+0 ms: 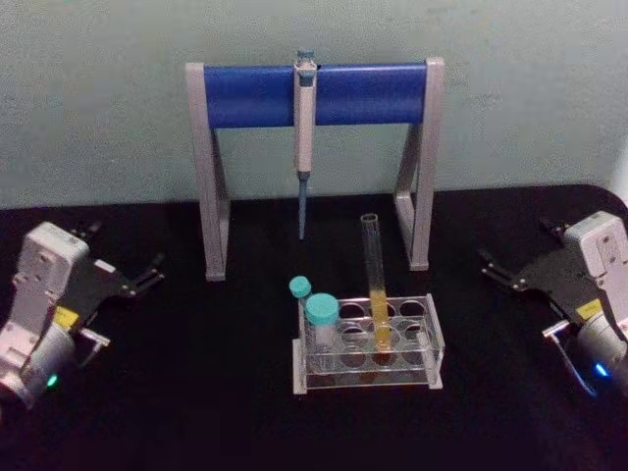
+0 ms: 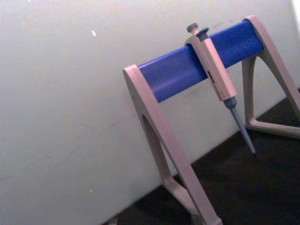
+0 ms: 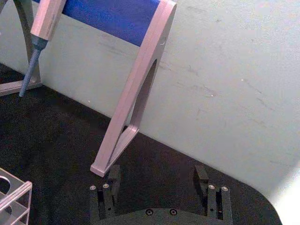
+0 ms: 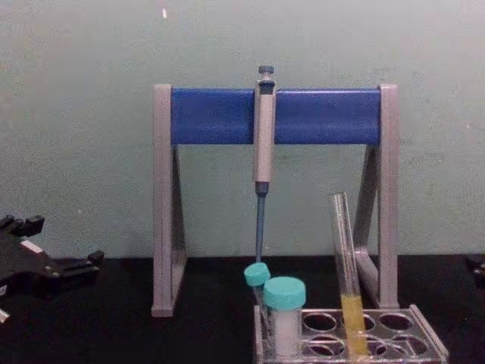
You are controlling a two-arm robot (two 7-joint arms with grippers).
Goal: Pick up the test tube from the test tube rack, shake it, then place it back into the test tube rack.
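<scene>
The test tube (image 1: 374,280) stands in the test tube rack (image 1: 432,339), in a hole near the middle, leaning a little, probably because the hole is wider than the slim glass. Its open mouth rises well above the top plate, leaving plenty of bare, smooth glass to grasp from the side. The yellow liquid sits low in the tube, so a gentle shake looks unlikely to spill it. The rack is a low, boxy piece of clear plastic with rows of round holes, set on the matte black counter (image 1: 196,392) in front of the pipette stand (image 1: 211,177), whose grey legs carry a blue bar with a pipette (image 1: 304,128) hanging tip down. Two shorter teal-capped tubes (image 1: 321,314) fill the rack's left end, so an approach from the right looks the freer one. The left gripper (image 1: 123,253) sits low at the far left, fingers apart and empty; the right gripper (image 1: 515,247) sits at the far right, its dark, blocky fingers (image 3: 115,180) spread wide with nothing between them. Both are well apart from the tube, so the pick-up has not begun
</scene>
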